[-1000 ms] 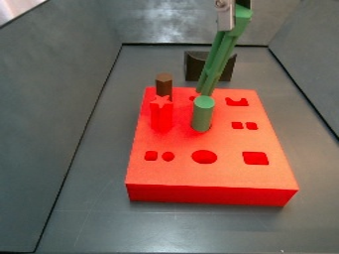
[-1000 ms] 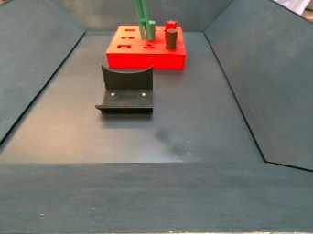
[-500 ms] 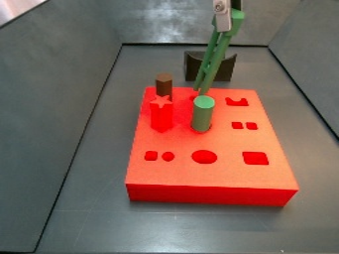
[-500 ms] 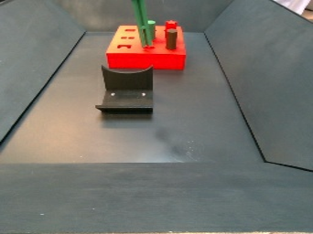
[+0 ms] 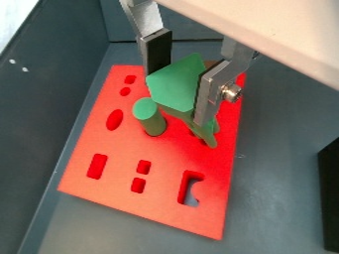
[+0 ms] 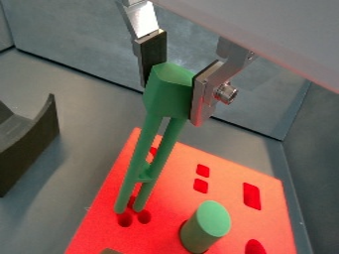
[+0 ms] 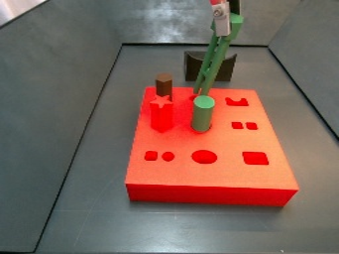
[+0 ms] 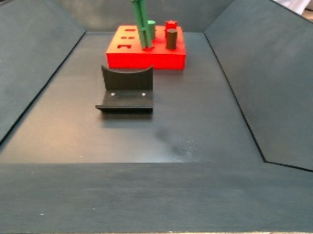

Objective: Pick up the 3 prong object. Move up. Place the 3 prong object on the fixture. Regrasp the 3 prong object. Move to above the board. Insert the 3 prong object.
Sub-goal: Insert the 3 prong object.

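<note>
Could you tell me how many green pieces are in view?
2: the 3 prong object is held in the gripper above the board; a green cylinder peg stands upright on the board.

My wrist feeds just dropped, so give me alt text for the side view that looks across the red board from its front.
The pincer holds the green 3 prong object by its top end, hanging tilted above the far part of the red board. On the board stand a green cylinder peg, a red star-shaped peg and a brown peg; the dark fixture sits behind.
</note>
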Controlling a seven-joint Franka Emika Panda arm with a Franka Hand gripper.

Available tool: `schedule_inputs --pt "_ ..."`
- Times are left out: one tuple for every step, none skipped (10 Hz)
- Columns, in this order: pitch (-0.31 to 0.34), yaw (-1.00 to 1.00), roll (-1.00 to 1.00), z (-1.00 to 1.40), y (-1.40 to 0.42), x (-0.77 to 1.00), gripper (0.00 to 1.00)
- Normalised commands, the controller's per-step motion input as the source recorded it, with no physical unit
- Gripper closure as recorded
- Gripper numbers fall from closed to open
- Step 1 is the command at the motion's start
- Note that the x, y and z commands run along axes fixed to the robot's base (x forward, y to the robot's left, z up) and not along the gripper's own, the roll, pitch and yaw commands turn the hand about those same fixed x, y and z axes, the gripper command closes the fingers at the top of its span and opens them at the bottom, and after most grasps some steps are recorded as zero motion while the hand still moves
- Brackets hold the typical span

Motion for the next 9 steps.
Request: schedule_inputs --pt "-0.261 0.17 0.0 0.05 -0.26 -0.11 1.0" --pt "-0.257 0.19 0.0 0.0 -0.22 -0.13 1.0" --pt "-0.196 0.22 0.0 -0.01 -0.11 -0.11 1.0" --pt "-0.157 0.24 -0.03 -0.1 0.0 -0.01 1.0" --pt "-0.083 0.23 -0.12 -0.15 0.15 0.07 1.0" --pt "-0.077 0.23 -0.13 -0.16 0.19 0.09 1.0" --pt "-0.09 0.22 -0.12 -0.16 0.17 0.04 1.0" --pt "-0.09 0.23 -0.13 -0.18 0.18 0.03 1.0" --pt "-0.137 0.29 -0.16 -0.24 0.18 0.02 1.0"
